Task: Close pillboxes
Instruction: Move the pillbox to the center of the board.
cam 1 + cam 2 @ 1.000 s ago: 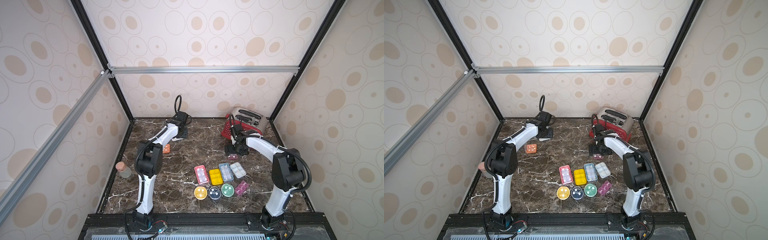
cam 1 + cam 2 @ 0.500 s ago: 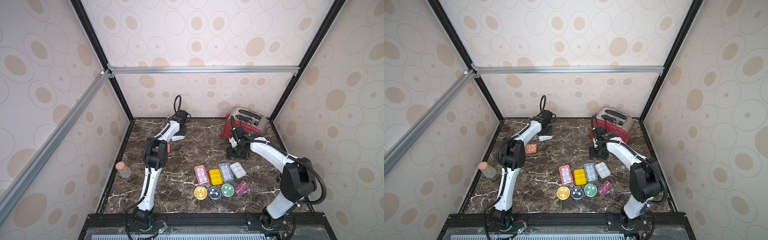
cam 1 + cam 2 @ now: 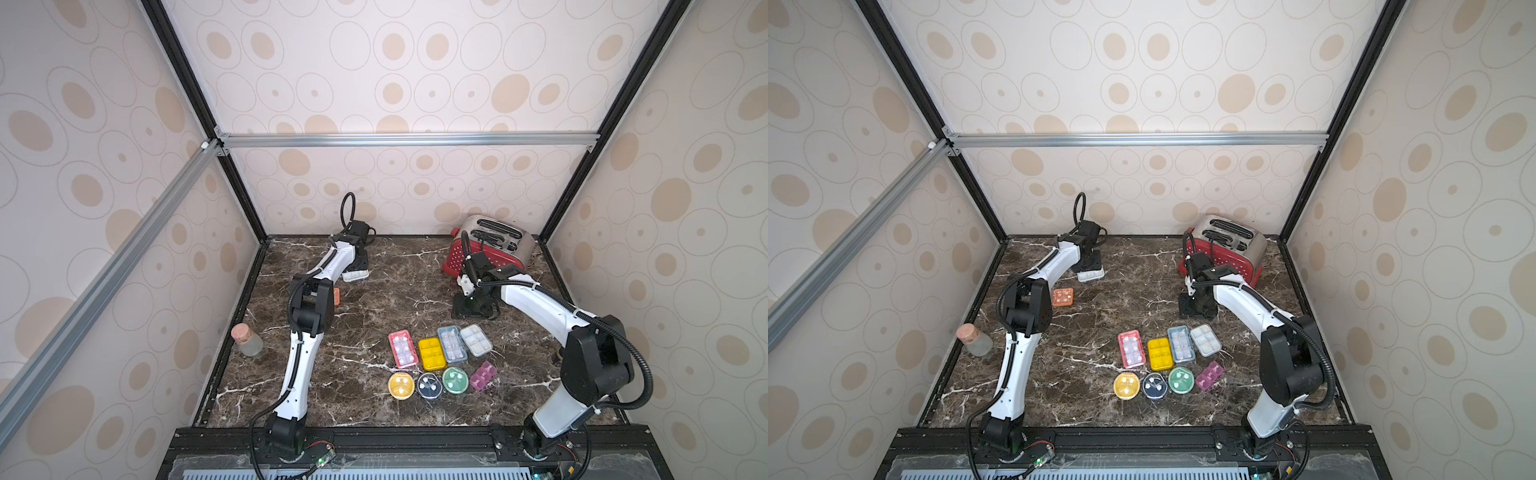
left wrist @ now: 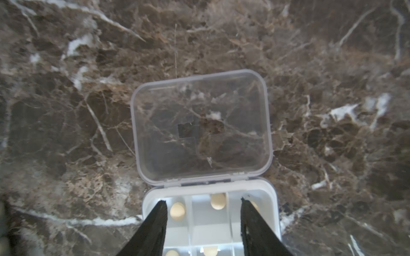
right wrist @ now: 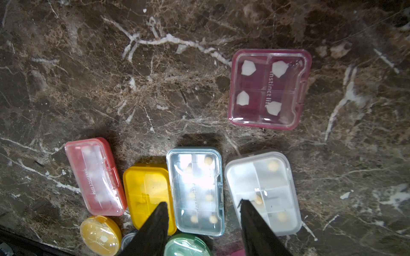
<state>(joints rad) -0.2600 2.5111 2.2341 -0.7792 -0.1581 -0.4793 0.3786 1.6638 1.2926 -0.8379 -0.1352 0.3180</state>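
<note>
My left gripper (image 4: 203, 199) is open just over a white pillbox (image 4: 210, 221) at the back left; pale pills lie in its compartments and its clear lid (image 4: 199, 128) lies folded flat open on the table. Both top views show that white pillbox (image 3: 355, 275) (image 3: 1091, 275), with an orange pillbox (image 3: 1063, 297) beside it. My right gripper (image 5: 203, 201) hangs open and empty above a row of shut pillboxes: red (image 5: 95, 177), yellow (image 5: 146, 195), blue (image 5: 196, 190) and white (image 5: 264, 190). A shut maroon square pillbox (image 5: 269, 88) lies apart. Round yellow (image 3: 401, 385), navy (image 3: 429, 385), green (image 3: 455, 379) and a purple one (image 3: 483, 376) lie in front.
A red toaster (image 3: 490, 245) stands at the back right, close behind my right wrist. A cork-stoppered jar (image 3: 246, 340) stands by the left wall. The dark marble table (image 3: 374, 316) is walled on three sides.
My right gripper's jaws have narrowed from wide and its elbow has swung out to the right. My left gripper has shifted slightly forward over the white pillbox.
</note>
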